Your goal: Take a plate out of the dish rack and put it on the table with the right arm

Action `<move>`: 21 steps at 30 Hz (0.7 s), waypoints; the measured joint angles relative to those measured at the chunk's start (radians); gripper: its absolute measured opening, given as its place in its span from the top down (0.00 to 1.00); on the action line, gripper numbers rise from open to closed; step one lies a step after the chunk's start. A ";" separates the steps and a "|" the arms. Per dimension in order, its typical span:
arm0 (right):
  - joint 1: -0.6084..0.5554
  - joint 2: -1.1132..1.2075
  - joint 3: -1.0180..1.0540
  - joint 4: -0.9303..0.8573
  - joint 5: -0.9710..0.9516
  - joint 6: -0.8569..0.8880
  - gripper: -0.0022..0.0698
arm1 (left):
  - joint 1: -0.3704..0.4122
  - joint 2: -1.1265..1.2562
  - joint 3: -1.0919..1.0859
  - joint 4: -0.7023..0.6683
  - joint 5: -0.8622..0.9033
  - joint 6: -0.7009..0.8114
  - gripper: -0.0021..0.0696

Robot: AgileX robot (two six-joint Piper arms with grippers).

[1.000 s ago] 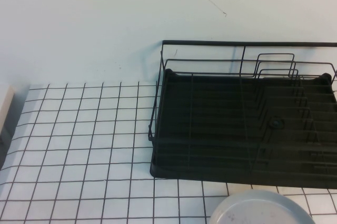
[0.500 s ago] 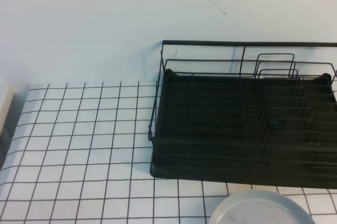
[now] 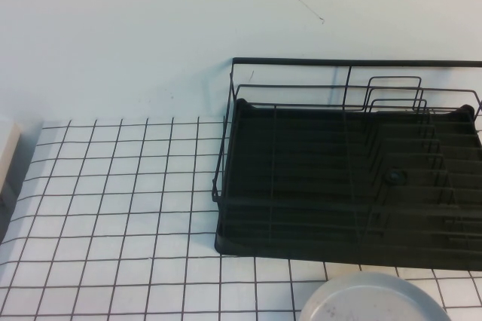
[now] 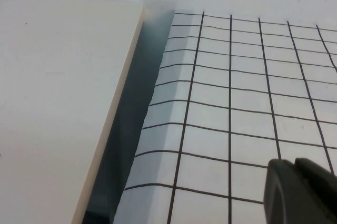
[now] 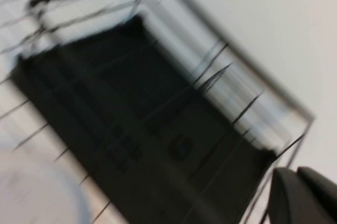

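Bright, even light; right wrist view motion-blurred.

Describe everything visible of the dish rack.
The rack is a large rectangular frame of thin black wire over a black tray base, standing level on the gridded table against the pale wall. Upright dividers crowd its right part, taller loops rise at the back, and a small round fitting sits on the tray. It holds no dishes. A grey plate lies just before it.

Plain pale wall (image 3: pixel 151 27) behind.

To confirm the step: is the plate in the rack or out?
Out: the plate lies flat on the table, in front of the dish rack.
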 joint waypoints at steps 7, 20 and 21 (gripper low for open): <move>0.000 -0.065 0.219 0.123 -0.551 0.006 0.97 | 0.000 0.000 0.000 0.000 0.000 0.000 0.98; -0.138 -0.333 0.696 -0.382 -0.626 0.665 0.97 | 0.000 0.000 0.000 0.000 0.000 0.000 0.98; -0.138 -0.341 0.718 -0.376 -0.624 0.681 0.97 | 0.000 0.000 0.000 0.000 0.000 0.000 0.98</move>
